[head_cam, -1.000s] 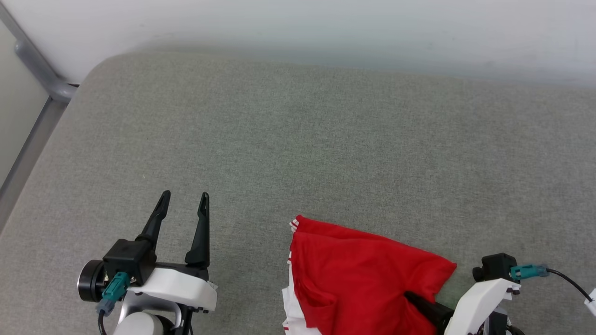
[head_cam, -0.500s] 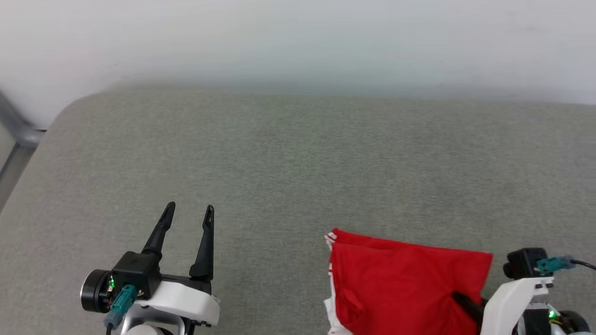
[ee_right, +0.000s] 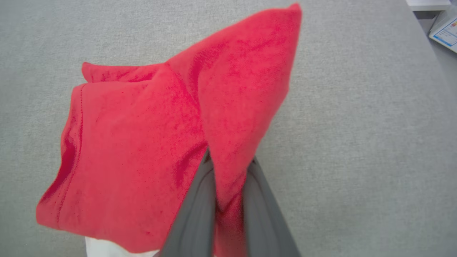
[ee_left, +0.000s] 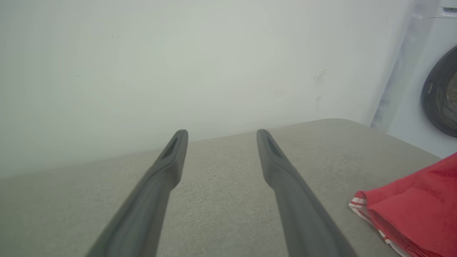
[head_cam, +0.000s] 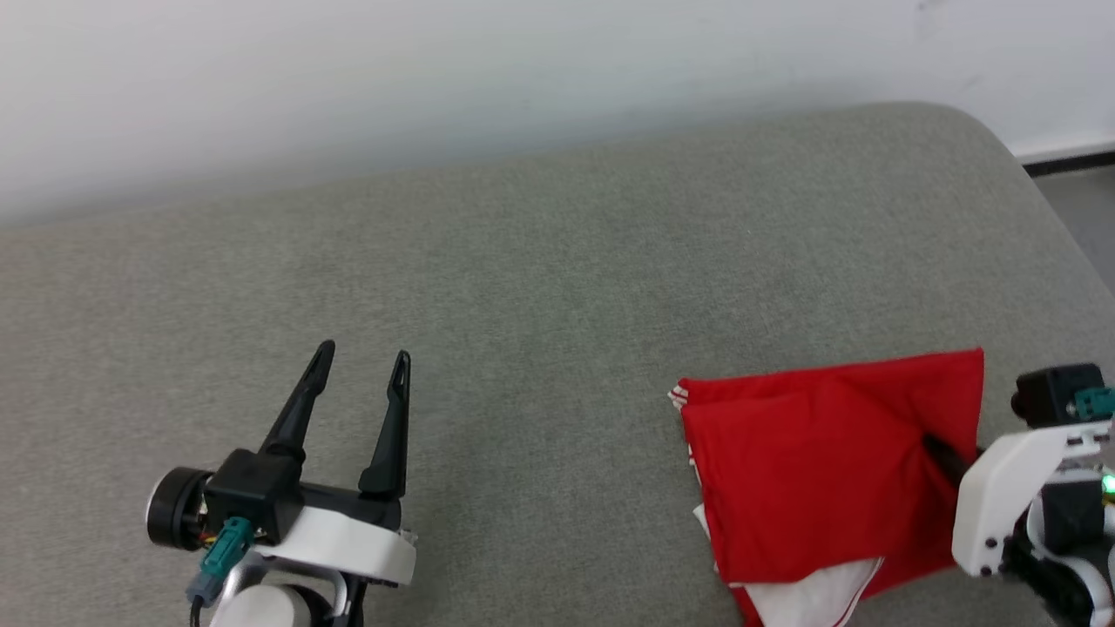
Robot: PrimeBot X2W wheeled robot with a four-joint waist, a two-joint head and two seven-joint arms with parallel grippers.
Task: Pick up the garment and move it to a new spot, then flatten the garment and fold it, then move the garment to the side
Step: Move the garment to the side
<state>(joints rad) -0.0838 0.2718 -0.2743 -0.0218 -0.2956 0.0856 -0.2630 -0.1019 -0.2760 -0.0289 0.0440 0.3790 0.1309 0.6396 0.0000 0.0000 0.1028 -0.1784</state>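
Looking down, in the head view, on a grey cloth-covered tabletop (head_cam: 523,305) with rounded corners, running back to a pale wall (head_cam: 348,78). Catching, in the left wrist view, a white washing machine (ee_left: 439,89) with a dark round door, standing past the tabletop's right end. Finding the garment (head_cam: 819,461) lying folded toward that right end, red side up. Seeing, in the right wrist view, the right claw (ee_right: 229,160) clenching on a fold of the red cloth, pinching it between both dark fingers, with the gathered part rising to a peak and the rest draping away to the fingers' left. Seeing the left claw (head_cam: 364,351) hanging released over bare tabletop, fingers spread and gripping nothing, well apart from the garment and off to its left. Noticing a white sleeve (head_cam: 814,601) peeking out under the red layer at the near edge, and striped trim (ee_left: 358,207) showing at the corner nearest the left claw. Glimpsing a strip of darker floor (head_cam: 1080,200) beyond the right end, and a printed sheet (ee_right: 444,32) lying off the tabletop's edge.
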